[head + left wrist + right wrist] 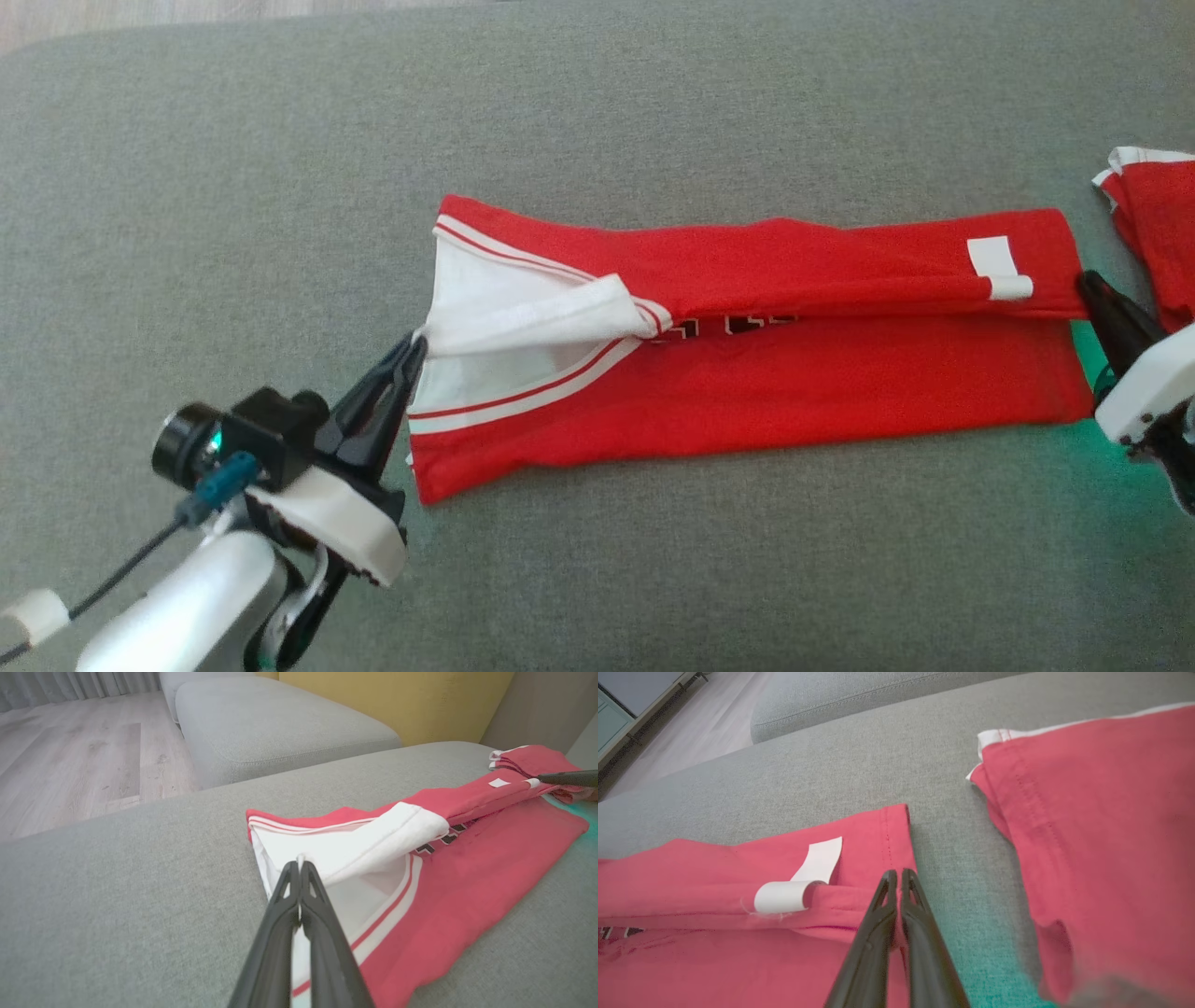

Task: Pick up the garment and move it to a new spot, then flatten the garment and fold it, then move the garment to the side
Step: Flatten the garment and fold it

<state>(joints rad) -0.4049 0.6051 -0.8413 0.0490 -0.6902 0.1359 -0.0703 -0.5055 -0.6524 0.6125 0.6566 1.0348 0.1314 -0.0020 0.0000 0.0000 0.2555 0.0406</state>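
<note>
- Currently the garment (747, 392) lies on the grey cushion (653, 103), roughly centred, its long axis running from my left to my right across the head view.
- Left gripper (417, 347): jaws closed on the white fabric at the garment's left end — cloth shows between the fingers in the left wrist view.
- Right gripper (1086, 278): jaws closed at the right-hand hem, on the edge of the far flap (840, 257). I judge this a pinch on that flap, though the cloth between the fingers is thin and hard to confirm.
- Key relation: one gripper sits at each end of the long axis, both on the fold line, with the garment stretched between them. Neither arm is nearer; each owns its end.
- The far long edge is folded in toward the middle; the near half lies flat and uncovered.
- Step in hand, by my judgement: the lengthwise fold. Both arms should travel together, across the long axis — otherwise the flap will skew.
- Caution: a second garment (1158, 224) lies just beside the right end, not touching it. Keep the right arm clear of it.
</note>
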